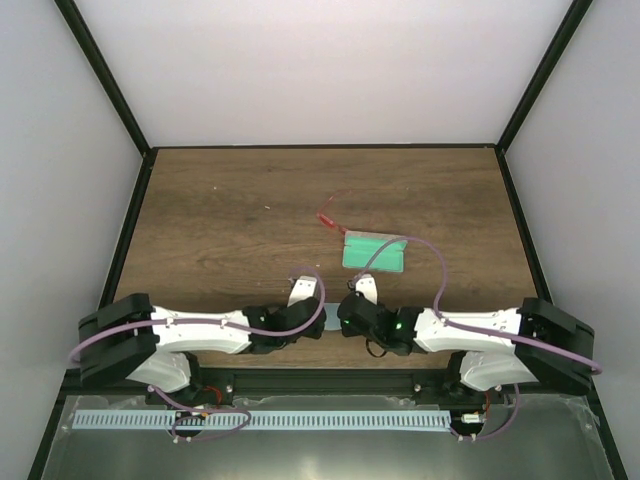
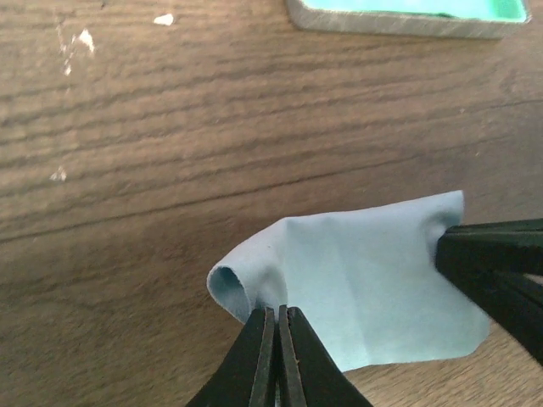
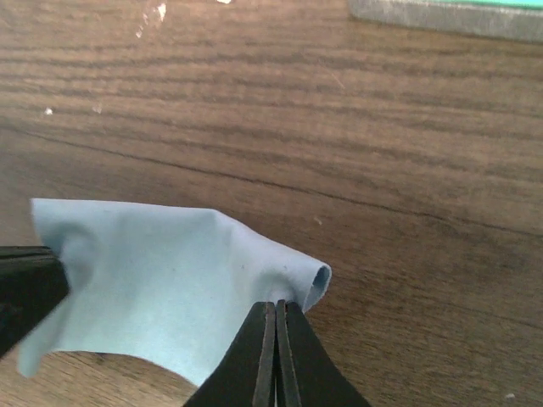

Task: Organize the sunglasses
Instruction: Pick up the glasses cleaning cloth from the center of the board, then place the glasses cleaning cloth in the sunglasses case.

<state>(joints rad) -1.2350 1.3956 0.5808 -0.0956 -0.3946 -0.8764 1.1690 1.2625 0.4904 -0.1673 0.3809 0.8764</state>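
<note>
In the left wrist view the left gripper (image 2: 277, 315) has its black fingers pressed together on the near edge of a pale blue cloth (image 2: 365, 280), which is soft and matte. Its left side curls into a loose roll above the table (image 2: 170, 170), a brown wood-grain surface flecked with a few white specks. The right gripper (image 2: 450, 253) bites the cloth's right edge, and the grey rim of the case (image 2: 399, 19) with its green lining runs along the top, apart from the cloth, with bare wood between. In the right wrist view the right gripper's fingers are likewise clamped on the cloth, here curled at its right end. The left gripper's dark tip holds the left edge, and the grey case rim sits at the far upper right. From above, both arms meet at the near middle of the table. The case lies open just beyond them, and the sunglasses (image 1: 328, 217), thin and red, lie on the wood just beside its far left corner, apart from both grippers. The widest bare wood is left and far, bounded by a black frame and plain white walls.
</note>
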